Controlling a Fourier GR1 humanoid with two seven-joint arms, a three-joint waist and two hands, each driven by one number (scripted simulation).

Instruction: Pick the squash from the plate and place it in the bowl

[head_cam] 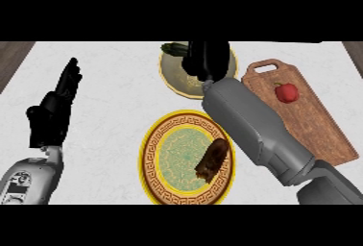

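White counter: right robot hand (205,60) holds dark green squash (172,48) over bowl (177,77)

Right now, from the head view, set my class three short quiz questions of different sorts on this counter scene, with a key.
1. True or false: the red pepper lies on the yellow-rimmed patterned plate.
2. Which hand is over the tan round bowl? A: the left hand. B: the right hand.
3. Fill in: the brown oblong item lies on the ____.
Key: 1 false, it lies on the wooden cutting board; 2 B; 3 plate.
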